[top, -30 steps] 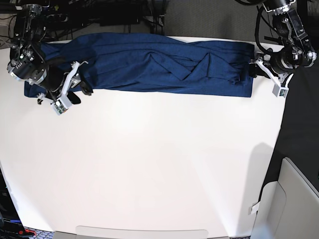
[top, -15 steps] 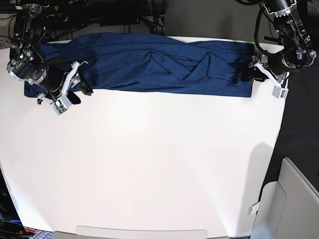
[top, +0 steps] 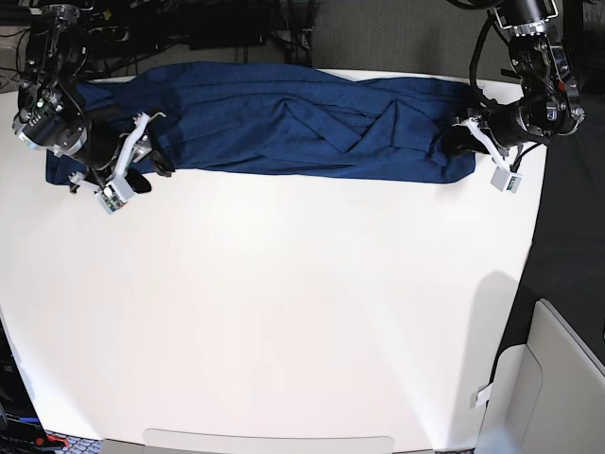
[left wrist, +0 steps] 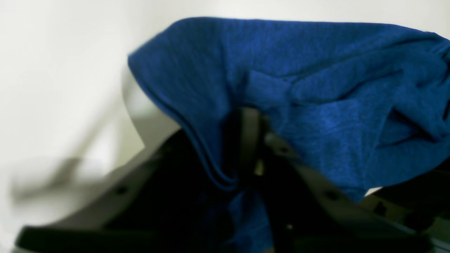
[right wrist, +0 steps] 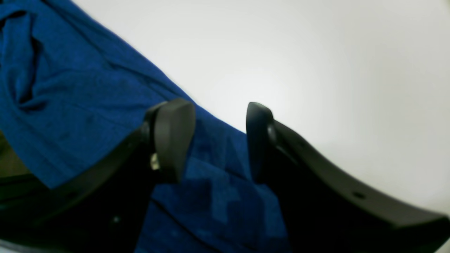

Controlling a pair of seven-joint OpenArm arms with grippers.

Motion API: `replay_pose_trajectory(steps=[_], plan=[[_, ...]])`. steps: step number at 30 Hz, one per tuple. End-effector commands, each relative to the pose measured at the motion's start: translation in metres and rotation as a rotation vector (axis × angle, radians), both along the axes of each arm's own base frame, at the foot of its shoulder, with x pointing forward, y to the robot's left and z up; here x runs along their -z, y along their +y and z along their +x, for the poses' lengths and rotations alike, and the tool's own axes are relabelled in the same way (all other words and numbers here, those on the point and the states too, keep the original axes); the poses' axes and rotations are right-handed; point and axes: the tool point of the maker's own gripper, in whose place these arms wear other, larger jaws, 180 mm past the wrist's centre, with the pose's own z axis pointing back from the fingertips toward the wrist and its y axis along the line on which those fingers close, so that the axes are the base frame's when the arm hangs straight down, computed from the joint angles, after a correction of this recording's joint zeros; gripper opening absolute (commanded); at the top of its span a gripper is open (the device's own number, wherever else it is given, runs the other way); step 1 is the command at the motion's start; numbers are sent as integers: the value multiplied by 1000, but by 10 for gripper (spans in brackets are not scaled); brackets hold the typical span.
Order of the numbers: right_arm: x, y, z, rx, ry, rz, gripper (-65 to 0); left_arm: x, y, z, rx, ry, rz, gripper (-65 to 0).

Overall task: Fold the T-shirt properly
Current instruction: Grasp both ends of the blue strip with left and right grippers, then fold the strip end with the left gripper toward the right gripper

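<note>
The dark navy T-shirt lies as a long crumpled band along the far edge of the white table. My left gripper is at the shirt's right end. In the left wrist view it is shut on a bunched fold of the shirt, which drapes over the jaws. My right gripper is at the shirt's left end, near its front edge. In the right wrist view it is open, with the shirt lying flat under both fingers.
Dark cables and equipment run behind the table's far edge. A pale grey chair-like object stands off the table's front right corner. The table's right edge lies close to my left arm.
My left gripper has moved left from beside the table's right edge onto the shirt's right end, and that end has bunched inward. My right gripper has barely shifted.
</note>
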Motion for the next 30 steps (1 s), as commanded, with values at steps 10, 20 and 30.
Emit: replay_pose_trajectory(steps=[10,20,30], plan=[[-14,-41,-3,40,-27,-83,-382,-18,23,37,-67,11,73,-633],[-16,-62,-9,107,-26,-97,-383,-48,44,73,-151,-47,94,-633],[-13,-59,-11,114,-21,-81,-383,-87,-8,54,-27,-179,127,-633]])
